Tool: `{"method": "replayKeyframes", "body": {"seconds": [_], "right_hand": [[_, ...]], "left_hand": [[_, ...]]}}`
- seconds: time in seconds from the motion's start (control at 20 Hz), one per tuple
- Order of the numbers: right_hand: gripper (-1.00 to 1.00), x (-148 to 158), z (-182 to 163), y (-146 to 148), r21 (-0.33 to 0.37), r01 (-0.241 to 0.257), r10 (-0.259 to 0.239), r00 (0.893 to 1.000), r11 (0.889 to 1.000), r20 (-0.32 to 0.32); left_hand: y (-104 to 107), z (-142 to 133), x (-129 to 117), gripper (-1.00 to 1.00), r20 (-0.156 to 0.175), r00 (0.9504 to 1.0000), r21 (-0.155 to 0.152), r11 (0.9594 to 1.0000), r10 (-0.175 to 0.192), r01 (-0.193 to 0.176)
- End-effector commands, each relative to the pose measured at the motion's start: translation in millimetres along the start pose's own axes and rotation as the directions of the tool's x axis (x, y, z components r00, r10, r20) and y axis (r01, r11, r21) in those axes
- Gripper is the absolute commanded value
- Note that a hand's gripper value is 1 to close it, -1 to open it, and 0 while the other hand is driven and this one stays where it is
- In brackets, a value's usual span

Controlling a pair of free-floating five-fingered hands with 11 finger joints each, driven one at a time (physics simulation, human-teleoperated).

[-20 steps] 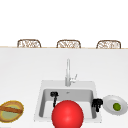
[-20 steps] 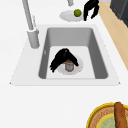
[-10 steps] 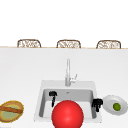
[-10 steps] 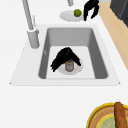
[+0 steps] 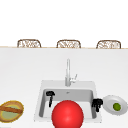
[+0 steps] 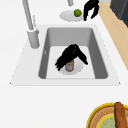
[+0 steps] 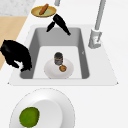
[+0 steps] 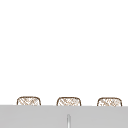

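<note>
Left black robot hand [image 5: 50, 94] hangs over the left part of the white rectangular sink [image 5: 40, 100], fingers straight and pointing down, holding nothing; in the right side view it [image 7: 58, 22] floats above the basin's far end, apart from the items below. On the sink floor sits a white round plate [image 7: 51, 70] w/ a small dark cylindrical can [image 7: 58, 58] upright on it and a small orange-brown round item [image 7: 62, 67] just beside the can. Right black robot hand [image 5: 97, 103] hovers at the sink's right rim, fingers curled downward, nothing in them, next to a white round plate on the bench [image 5: 122, 110] carrying a green lime [image 5: 116, 106]. Tall grey tap [image 5: 68, 72] stands behind the basin. Big red ball [image 5: 67, 114] is at the front edge. Yellow-rimmed dish w/ a brown stick-like piece [image 5: 10, 110] lies on the bench, left.
</note>
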Motion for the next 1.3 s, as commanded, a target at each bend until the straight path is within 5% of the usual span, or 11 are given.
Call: {"method": "replayKeyframes", "body": {"seconds": [0.0, 0.7, 0.9, 1.1, 1.25], "right_hand": [[0.0, 0.0, 0.0, 0.0, 0.0, 0.0, 0.0, 1.0, 1.0, 0.0], [0.0, 0.0, 0.0, 0.0, 0.0, 0.0, 0.0, 1.0, 1.0, 0.0], [0.0, 0.0, 0.0, 0.0, 0.0, 0.0, 0.0, 1.0, 1.0, 0.0], [0.0, 0.0, 0.0, 0.0, 0.0, 0.0, 0.0, 1.0, 1.0, 0.0], [0.0, 0.0, 0.0, 0.0, 0.0, 0.0, 0.0, 1.0, 1.0, 0.0]], "left_hand": [[-9.5, 11.0, 16.9, -1.0, -0.015, 0.9994, 0.015, 0.9994, -0.03, 0.03], [-39.3, 28.9, 64.3, -1.0, -0.016, 0.9989, 0.025, 0.9987, -0.044, 0.044], [-43.8, 24.4, 79.5, -1.0, -0.007, 0.9978, 0.002, 0.9978, -0.065, 0.066], [-43.1, 26.4, 94.2, -1.0, -0.002, 0.9986, -0.002, 0.9986, -0.053, 0.053], [-35.3, 28.8, 107.6, -1.0, -0.031, 0.9994, 0.023, 0.9996, -0.017, 0.018]]}}
